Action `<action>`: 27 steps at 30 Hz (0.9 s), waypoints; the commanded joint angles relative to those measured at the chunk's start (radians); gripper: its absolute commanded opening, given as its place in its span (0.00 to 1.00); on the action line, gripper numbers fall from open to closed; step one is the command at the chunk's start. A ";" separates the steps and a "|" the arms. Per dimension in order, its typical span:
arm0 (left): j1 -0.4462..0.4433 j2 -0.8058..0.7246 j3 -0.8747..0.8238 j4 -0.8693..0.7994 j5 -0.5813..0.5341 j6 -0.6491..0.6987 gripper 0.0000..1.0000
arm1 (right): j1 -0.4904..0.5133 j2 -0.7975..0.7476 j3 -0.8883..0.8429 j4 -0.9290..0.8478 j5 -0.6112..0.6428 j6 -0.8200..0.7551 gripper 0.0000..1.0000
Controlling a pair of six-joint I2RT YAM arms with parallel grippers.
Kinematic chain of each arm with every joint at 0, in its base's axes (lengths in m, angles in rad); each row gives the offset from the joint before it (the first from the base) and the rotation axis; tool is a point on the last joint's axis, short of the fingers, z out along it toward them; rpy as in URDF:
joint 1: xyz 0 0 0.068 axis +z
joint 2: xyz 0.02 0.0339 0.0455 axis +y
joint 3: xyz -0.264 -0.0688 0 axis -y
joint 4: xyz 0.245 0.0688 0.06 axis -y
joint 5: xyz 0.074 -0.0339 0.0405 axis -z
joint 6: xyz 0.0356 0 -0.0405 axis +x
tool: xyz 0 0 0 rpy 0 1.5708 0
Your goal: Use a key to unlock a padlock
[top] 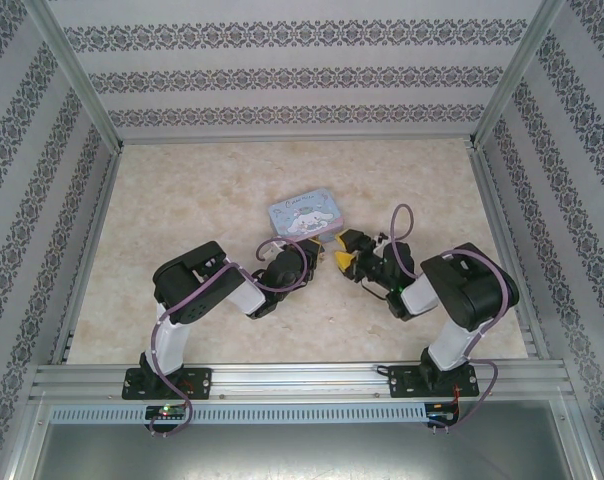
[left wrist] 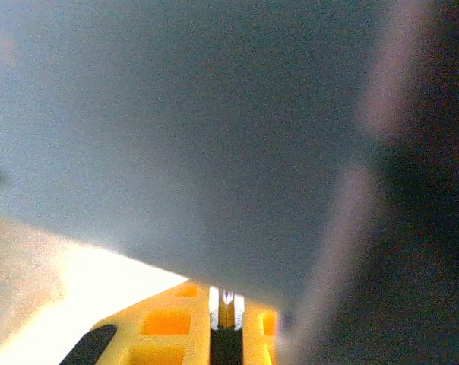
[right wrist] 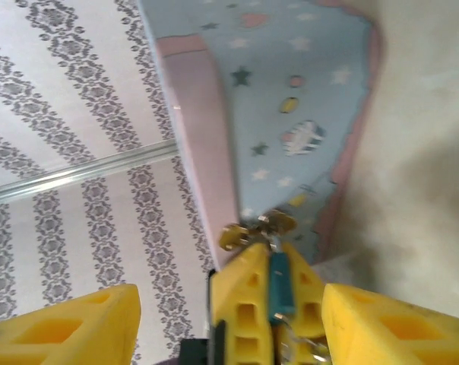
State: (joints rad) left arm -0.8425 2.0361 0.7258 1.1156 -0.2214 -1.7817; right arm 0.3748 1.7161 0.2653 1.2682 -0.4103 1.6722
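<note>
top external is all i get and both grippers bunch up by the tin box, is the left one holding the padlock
Observer: Yes. In the right wrist view the left gripper is clamped on the padlock, a small teal body between its yellow fingers.
Operator: and the other one, open or shut
Observer: Open. The right gripper has its fingers spread wide, with the left gripper's closed fingers sitting just ahead of them.
Operator: key in the lock
Observer: Cannot tell. A bit of brass-coloured metal pokes out above the padlock, towards the tin box, but it could be shackle or key.
</note>
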 commanded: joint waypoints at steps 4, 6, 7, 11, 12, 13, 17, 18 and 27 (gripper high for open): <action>0.006 0.012 0.005 0.053 0.023 0.021 0.00 | -0.008 -0.041 -0.047 -0.090 -0.075 -0.136 0.59; 0.006 0.010 0.002 0.052 0.025 0.025 0.00 | -0.006 -0.053 -0.060 -0.095 -0.085 -0.158 0.54; 0.008 0.008 -0.001 0.052 0.026 0.026 0.00 | -0.005 -0.061 -0.065 -0.093 -0.091 -0.167 0.52; 0.008 0.008 0.000 0.049 0.034 0.030 0.00 | 0.017 -0.090 -0.068 -0.092 -0.094 -0.175 0.48; 0.008 0.007 -0.002 0.049 0.034 0.031 0.00 | 0.025 -0.092 -0.067 -0.092 -0.091 -0.174 0.47; 0.008 0.006 -0.001 0.048 0.036 0.031 0.00 | 0.036 -0.096 -0.064 -0.090 -0.083 -0.171 0.45; 0.008 0.004 0.003 0.043 0.039 0.034 0.00 | 0.070 -0.094 -0.058 -0.081 -0.051 -0.156 0.41; 0.008 0.005 0.004 0.041 0.040 0.036 0.00 | 0.076 -0.091 -0.058 -0.076 -0.046 -0.153 0.39; 0.008 0.003 0.009 0.035 0.047 0.039 0.00 | 0.099 -0.076 -0.032 -0.066 -0.019 -0.135 0.33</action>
State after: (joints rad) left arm -0.8425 2.0361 0.7258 1.1152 -0.1875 -1.7691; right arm 0.4629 1.6314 0.2123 1.1702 -0.4572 1.5406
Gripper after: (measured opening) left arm 0.124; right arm 0.335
